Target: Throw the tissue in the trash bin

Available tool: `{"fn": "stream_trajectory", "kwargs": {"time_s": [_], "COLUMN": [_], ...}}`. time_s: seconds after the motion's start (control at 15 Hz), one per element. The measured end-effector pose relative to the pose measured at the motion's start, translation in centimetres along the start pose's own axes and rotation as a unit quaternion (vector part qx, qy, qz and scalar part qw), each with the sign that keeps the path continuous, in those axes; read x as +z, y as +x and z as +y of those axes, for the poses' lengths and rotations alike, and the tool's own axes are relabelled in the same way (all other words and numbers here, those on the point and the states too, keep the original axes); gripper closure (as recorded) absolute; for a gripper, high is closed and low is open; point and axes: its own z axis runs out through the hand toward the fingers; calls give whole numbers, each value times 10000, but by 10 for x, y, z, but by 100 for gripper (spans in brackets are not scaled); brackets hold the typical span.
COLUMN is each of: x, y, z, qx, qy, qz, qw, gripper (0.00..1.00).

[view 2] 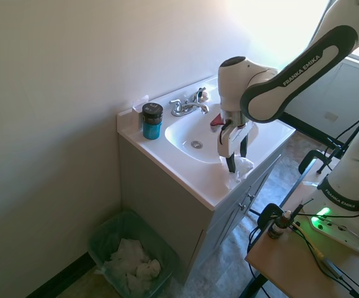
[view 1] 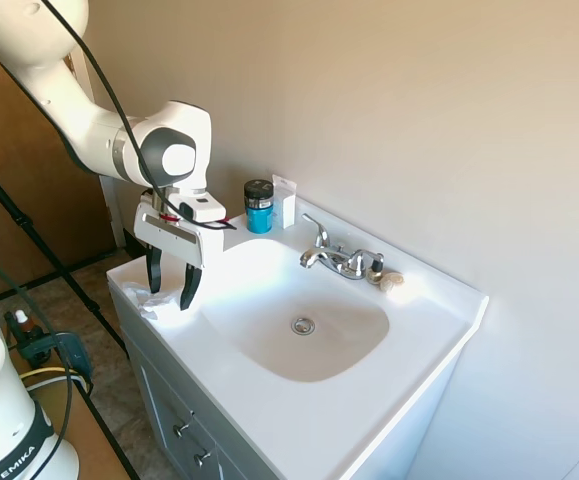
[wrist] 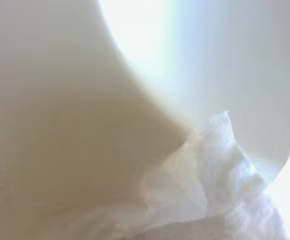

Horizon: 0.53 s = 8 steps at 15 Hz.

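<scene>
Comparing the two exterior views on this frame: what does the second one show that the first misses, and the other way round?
Only the second exterior view shows the trash bin on the floor beside the vanity, already holding white paper.

Only the first exterior view shows the seashell-like items beside the faucet, and it shows the claw open.

Both show the tissue on the counter's front corner with the claw right over it, the sink, and the blue jar with a black lid.

White vanity top (view 1: 424, 385) bears tissue (view 1: 157, 303), jar (view 1: 259, 206) (blue).
</scene>
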Motion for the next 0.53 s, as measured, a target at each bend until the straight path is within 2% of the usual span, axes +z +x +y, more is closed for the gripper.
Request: {"fn": "stream_trajectory", "kwargs": {"time_s": [0.53], "x": [7], "y": [-2], "z": [-7], "qx": [-5], "qy": [146], "qz": [-5], "qw": [9999], "gripper": [100]}}
